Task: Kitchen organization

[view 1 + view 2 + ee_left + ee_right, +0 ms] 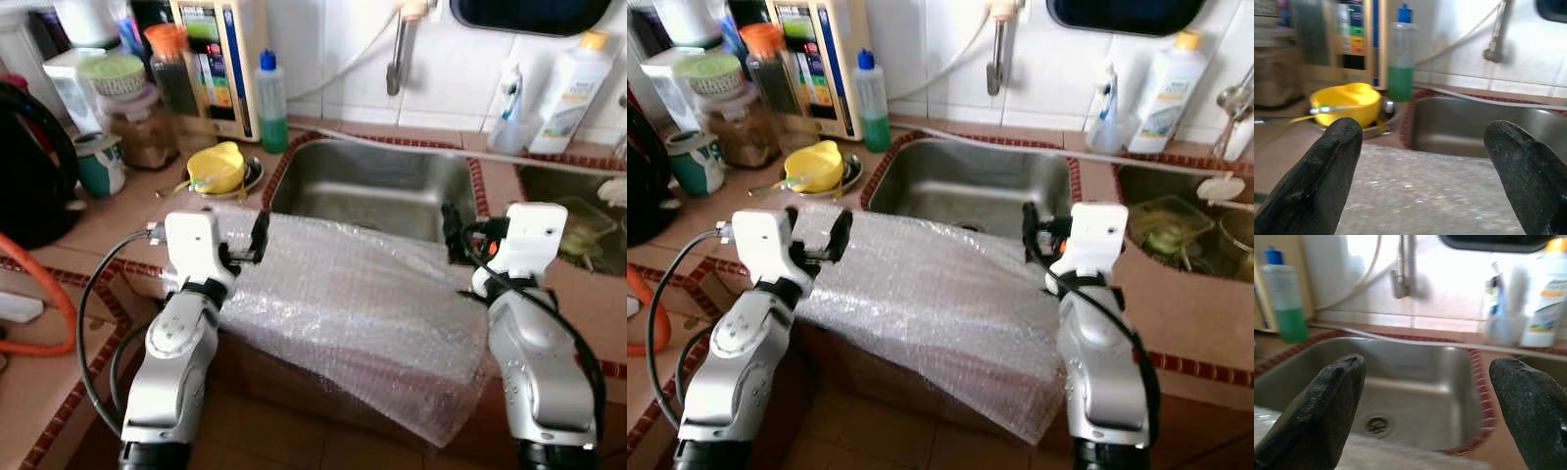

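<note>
- My left gripper [1422,171] is spread wide, holding nothing, hovering over the left edge of the bubble wrap [343,304] at centre frame.
- My right gripper [1432,406] is equally wide and empty, poised above the sheet's right edge, facing the sink [377,186].
- The bubble wrap lies flat across the front of the counter [118,211], its far edge covering the sink's near rim, its near edge drooping off the counter at lower centre.
- Upper left of the sheet I see a yellow bowl [217,166] on a plate.
- Behind it, against the wall, stands a bottle of green liquid [271,103].
- A white bottle [571,90] stands upper right.
</note>
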Controlling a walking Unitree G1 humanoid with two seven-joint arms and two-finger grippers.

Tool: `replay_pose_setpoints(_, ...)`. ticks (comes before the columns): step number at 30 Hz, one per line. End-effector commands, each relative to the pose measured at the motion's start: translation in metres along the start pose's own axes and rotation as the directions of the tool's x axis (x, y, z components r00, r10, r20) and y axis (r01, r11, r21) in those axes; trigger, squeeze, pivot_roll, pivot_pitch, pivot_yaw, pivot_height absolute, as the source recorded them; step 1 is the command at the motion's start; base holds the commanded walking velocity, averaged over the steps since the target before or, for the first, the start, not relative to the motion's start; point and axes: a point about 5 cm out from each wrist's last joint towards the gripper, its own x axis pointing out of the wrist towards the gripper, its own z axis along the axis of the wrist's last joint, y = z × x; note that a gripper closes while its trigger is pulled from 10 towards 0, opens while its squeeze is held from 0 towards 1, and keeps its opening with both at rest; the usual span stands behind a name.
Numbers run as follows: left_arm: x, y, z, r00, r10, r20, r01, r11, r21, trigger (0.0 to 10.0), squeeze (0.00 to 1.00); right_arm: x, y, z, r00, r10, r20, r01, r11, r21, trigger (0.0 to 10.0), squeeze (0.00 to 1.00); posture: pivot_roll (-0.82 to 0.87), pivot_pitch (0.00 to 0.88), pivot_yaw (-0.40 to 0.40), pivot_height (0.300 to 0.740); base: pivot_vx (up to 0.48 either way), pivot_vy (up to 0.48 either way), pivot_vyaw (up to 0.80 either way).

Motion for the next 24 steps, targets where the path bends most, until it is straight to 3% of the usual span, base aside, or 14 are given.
replay_pose_setpoints(1, -0.002, 0.004, 0.001, 1.000, 0.010, 0.000, -0.010, 1.000, 0.014, 10.0, 0.00, -0.001, 0.003, 0.002, 1.000, 0.005, -0.004, -0.005, 1.000, 0.029, 10.0, 0.00, 0.03, 0.000, 0.053, 0.740, 0.000, 0.000, 0.00)
replay_pose_setpoints(3, -0.002, 0.004, 0.001, 1.000, 0.012, -0.001, -0.012, 1.000, 0.017, 10.0, 0.00, -0.002, 0.004, 0.002, 1.000, 0.001, -0.004, -0.001, 0.999, 0.040, 10.0, 0.00, 0.03, 0.000, 0.052, 0.740, 0.000, 0.000, 0.00)
replay_pose_setpoints(8, -0.001, 0.007, 0.004, 0.999, 0.037, 0.004, -0.037, 0.999, 0.024, 10.0, 0.00, -0.001, 0.007, 0.002, 1.000, -0.019, 0.000, 0.019, 0.998, -0.060, 10.0, 0.00, 0.05, 0.011, 0.052, 0.740, 0.000, 0.000, 0.00)
replay_pose_setpoints(9, -0.001, 0.008, 0.004, 0.999, 0.042, 0.004, -0.042, 0.999, 0.013, 10.0, 0.00, 0.000, 0.009, 0.001, 1.000, -0.011, -0.007, 0.011, 1.000, -0.005, 10.0, 0.00, 0.05, 0.011, 0.049, 0.740, 0.000, 0.000, 0.00)
replay_pose_setpoints(10, -0.001, 0.008, 0.004, 0.999, 0.042, 0.004, -0.042, 0.999, 0.013, 10.0, 0.00, 0.000, 0.009, 0.001, 1.000, -0.011, -0.007, 0.011, 1.000, -0.005, 10.0, 0.00, 0.05, 0.011, 0.049, 0.740, 0.000, 0.000, 0.00)
replay_pose_setpoints(11, 0.000, 0.010, 0.005, 0.998, 0.059, 0.007, -0.059, 0.998, -0.004, 10.0, 0.00, 0.001, 0.011, 0.000, 1.000, -0.004, -0.018, 0.005, 0.998, 0.062, 10.0, 0.00, 0.05, 0.010, 0.044, 0.740, 0.000, 0.000, 0.00)
replay_pose_setpoints(14, 0.001, 0.015, 0.005, 0.995, 0.095, 0.001, -0.095, 0.995, -0.040, 10.0, 0.00, 0.003, 0.007, 0.001, 0.998, -0.059, -0.032, 0.061, 0.998, 0.033, 10.0, 0.00, 0.04, 0.004, 0.039, 0.740, 0.000, 0.000, 0.00)
replay_pose_setpoints(17, 0.003, 0.019, 0.003, 0.992, 0.130, 0.004, -0.130, 0.991, 0.014, 10.0, 0.00, 0.003, 0.011, -0.002, 0.998, -0.018, -0.063, 0.021, 0.998, 0.057, 10.0, 0.00, 0.03, 0.000, 0.038, 0.740, 0.000, 0.000, 0.00)
replay_pose_setpoints(24, 0.008, 0.008, 0.003, 0.996, 0.091, 0.010, -0.091, 0.996, -0.019, 10.0, 0.00, 0.005, 0.017, 0.005, 1.000, 0.016, -0.022, -0.014, 0.998, 0.062, 10.0, 0.00, 0.02, 0.000, 0.046, 0.740, 0.000, 0.000, -0.16)
